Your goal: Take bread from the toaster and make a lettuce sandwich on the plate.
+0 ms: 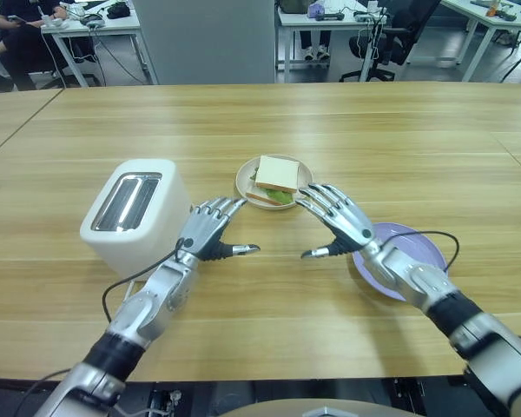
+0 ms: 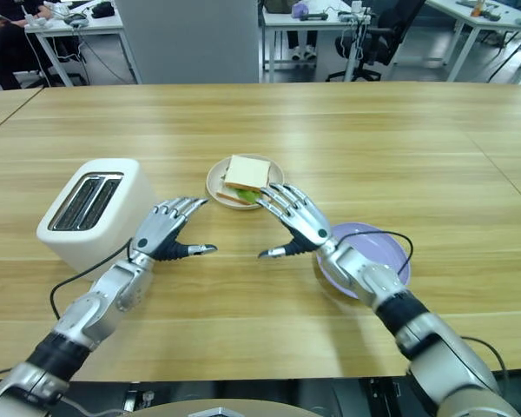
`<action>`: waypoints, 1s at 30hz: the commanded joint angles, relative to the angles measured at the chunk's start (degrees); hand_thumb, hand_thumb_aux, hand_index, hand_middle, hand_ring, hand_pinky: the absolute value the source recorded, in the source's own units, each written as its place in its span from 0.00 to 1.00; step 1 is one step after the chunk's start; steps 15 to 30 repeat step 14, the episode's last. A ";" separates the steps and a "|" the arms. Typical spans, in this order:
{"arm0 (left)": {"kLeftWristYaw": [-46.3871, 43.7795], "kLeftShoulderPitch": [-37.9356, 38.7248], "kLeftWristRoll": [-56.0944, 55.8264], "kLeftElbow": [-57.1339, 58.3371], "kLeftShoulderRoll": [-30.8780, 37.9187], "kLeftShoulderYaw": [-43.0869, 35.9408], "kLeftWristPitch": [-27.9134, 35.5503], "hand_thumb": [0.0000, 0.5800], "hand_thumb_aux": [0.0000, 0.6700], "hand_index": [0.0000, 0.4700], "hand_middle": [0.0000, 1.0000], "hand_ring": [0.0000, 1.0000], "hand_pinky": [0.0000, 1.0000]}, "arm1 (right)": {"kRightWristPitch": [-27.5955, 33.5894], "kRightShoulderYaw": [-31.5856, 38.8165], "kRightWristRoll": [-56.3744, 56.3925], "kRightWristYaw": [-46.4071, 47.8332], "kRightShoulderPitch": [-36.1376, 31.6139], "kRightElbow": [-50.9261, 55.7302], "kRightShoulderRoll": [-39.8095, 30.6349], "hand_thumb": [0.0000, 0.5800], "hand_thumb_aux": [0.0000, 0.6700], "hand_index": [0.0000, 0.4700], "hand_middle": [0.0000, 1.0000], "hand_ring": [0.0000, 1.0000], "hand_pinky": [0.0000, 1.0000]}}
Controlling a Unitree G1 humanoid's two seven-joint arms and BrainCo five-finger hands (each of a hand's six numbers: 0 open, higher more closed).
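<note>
One stacked sandwich [image 1: 276,176], two pale bread slices with green lettuce [image 1: 281,197] between, sits on the small round cream plate [image 1: 241,184] mid-table, just beyond both hands. It is likely light, soft and easily squashed, so it is best pinched gently at opposite crust edges. The left hand [image 1: 207,231] and right hand [image 1: 340,217] hover near it, fingers spread wide, holding nothing. One white boxy toaster [image 1: 135,213] stands on the left. One round lilac plate [image 1: 418,254] lies on the right.

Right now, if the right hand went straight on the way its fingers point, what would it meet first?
Probably the plate at its near rim, then the sandwich on it. The right hand points that way; its height is unclear.
</note>
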 commanded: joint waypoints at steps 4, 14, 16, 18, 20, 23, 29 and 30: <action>7.27 10.13 0.19 -10.59 -2.67 5.16 -7.27 0.00 0.00 0.00 0.00 0.00 0.00 | -3.66 -7.19 -1.02 -6.15 9.99 -12.59 -2.28 0.00 0.00 0.00 0.00 0.00 0.00; 13.22 8.97 2.40 -2.14 -5.04 4.97 -17.01 0.00 0.00 0.00 0.00 0.00 0.00 | -6.10 -10.04 -2.42 -11.18 11.80 -8.97 1.30 0.00 0.00 0.00 0.00 0.00 0.00; 13.22 8.97 2.40 -2.14 -5.04 4.97 -17.01 0.00 0.00 0.00 0.00 0.00 0.00 | -6.10 -10.04 -2.42 -11.18 11.80 -8.97 1.30 0.00 0.00 0.00 0.00 0.00 0.00; 13.22 8.97 2.40 -2.14 -5.04 4.97 -17.01 0.00 0.00 0.00 0.00 0.00 0.00 | -6.10 -10.04 -2.42 -11.18 11.80 -8.97 1.30 0.00 0.00 0.00 0.00 0.00 0.00; 13.22 8.97 2.40 -2.14 -5.04 4.97 -17.01 0.00 0.00 0.00 0.00 0.00 0.00 | -6.10 -10.04 -2.42 -11.18 11.80 -8.97 1.30 0.00 0.00 0.00 0.00 0.00 0.00; 13.22 8.97 2.40 -2.14 -5.04 4.97 -17.01 0.00 0.00 0.00 0.00 0.00 0.00 | -6.10 -10.04 -2.42 -11.18 11.80 -8.97 1.30 0.00 0.00 0.00 0.00 0.00 0.00; 13.22 8.97 2.40 -2.14 -5.04 4.97 -17.01 0.00 0.00 0.00 0.00 0.00 0.00 | -6.10 -10.04 -2.42 -11.18 11.80 -8.97 1.30 0.00 0.00 0.00 0.00 0.00 0.00; 13.22 8.97 2.40 -2.14 -5.04 4.97 -17.01 0.00 0.00 0.00 0.00 0.00 0.00 | -6.10 -10.04 -2.42 -11.18 11.80 -8.97 1.30 0.00 0.00 0.00 0.00 0.00 0.00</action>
